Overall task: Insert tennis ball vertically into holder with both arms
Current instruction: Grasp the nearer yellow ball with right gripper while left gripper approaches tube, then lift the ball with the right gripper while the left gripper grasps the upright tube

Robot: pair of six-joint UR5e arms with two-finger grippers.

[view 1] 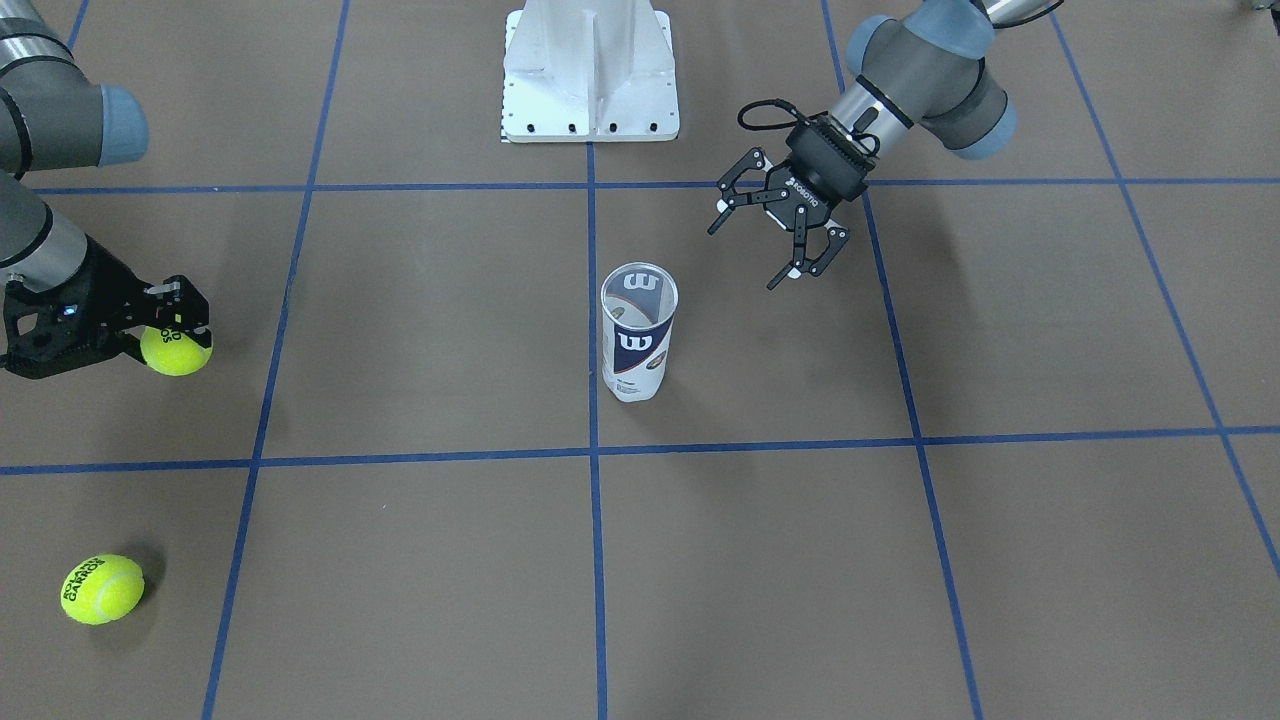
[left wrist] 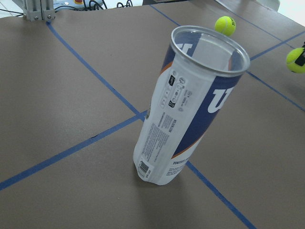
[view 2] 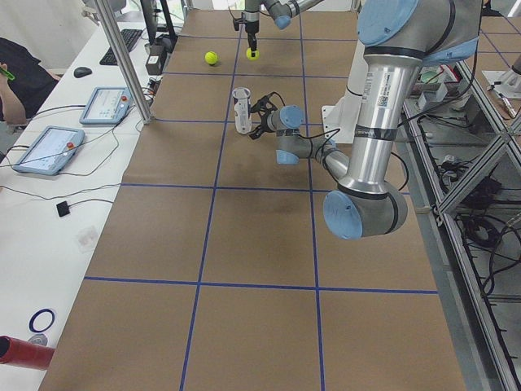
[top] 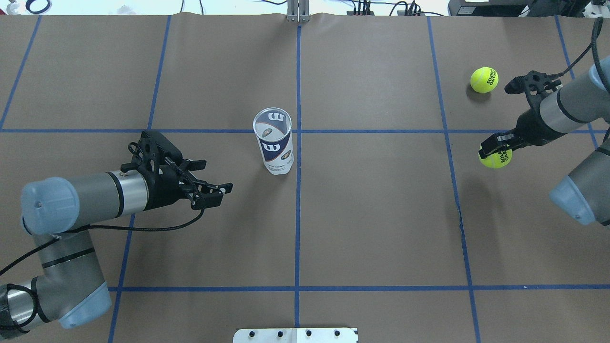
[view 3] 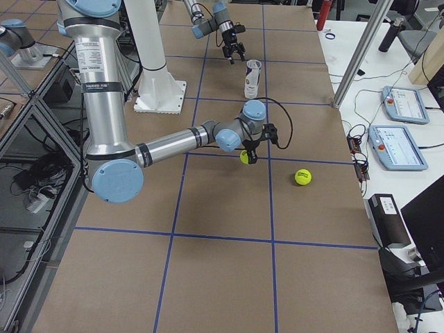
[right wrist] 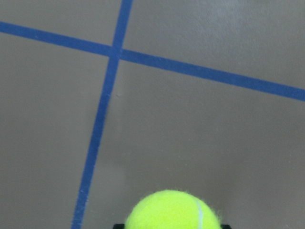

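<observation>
Clamping a tennis ball (view 1: 178, 356), right hand (view 1: 176, 322) partly hidden, left hand (view 1: 743, 259) spread apart near upright holder (view 1: 637, 338).

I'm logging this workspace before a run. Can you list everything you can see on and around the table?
table: one, brown cover with a blue tape grid, between the two arms.
holder: one, clear with a navy-and-white label, upright near the middle, open top, no ball inside.
tennis balls: two, yellow-green; held ball in the right tool, loose ball on the table farther from the robot.
pedestal base: one, white, at the robot's edge.
tablets: two, blue-framed, on the white side bench.
arms: two, grey with light-blue caps; left arm, right arm.
left tool: one, black, open, beside the holder, not touching it.
right tool: one, black, shut on the held ball.
</observation>
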